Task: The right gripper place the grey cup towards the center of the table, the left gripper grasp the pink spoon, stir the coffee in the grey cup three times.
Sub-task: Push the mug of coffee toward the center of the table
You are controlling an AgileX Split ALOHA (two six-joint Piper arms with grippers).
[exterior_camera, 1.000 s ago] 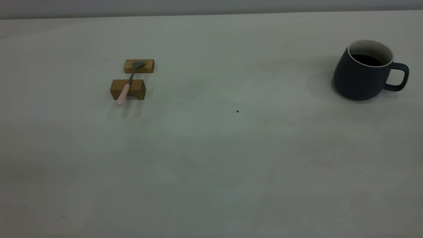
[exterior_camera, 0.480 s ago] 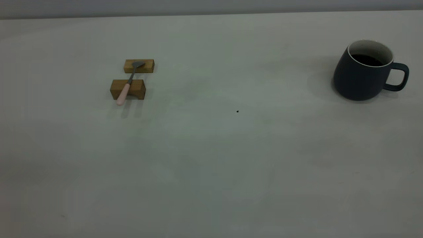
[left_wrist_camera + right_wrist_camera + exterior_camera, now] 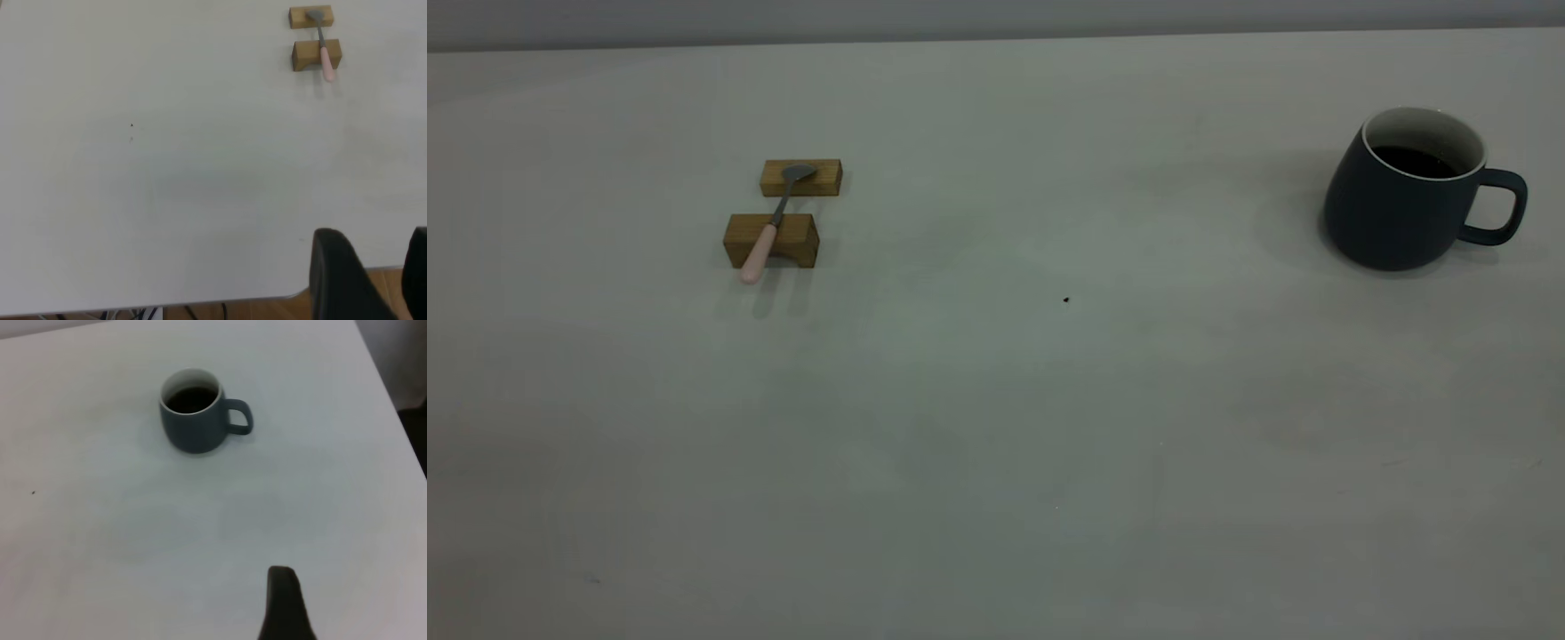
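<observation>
The grey cup [image 3: 1400, 209] stands upright at the far right of the table [image 3: 996, 418], handle pointing right, with dark coffee [image 3: 1414, 162] inside. The pink spoon [image 3: 767, 231] lies across two wooden blocks at the left, its pink handle end toward the front. Neither gripper shows in the exterior view. In the left wrist view my left gripper [image 3: 373, 235] hangs open and empty over the table's edge, far from the spoon [image 3: 325, 52]. My right gripper [image 3: 357, 587] shows only one black finger [image 3: 283, 603], well apart from the cup [image 3: 193, 423], with nothing held.
The brown wooden blocks [image 3: 800, 178] [image 3: 771, 240] carry the spoon. A tiny dark speck [image 3: 1066, 300] marks the middle of the table. The table's edge and a wooden floor [image 3: 200, 312] appear below the left gripper.
</observation>
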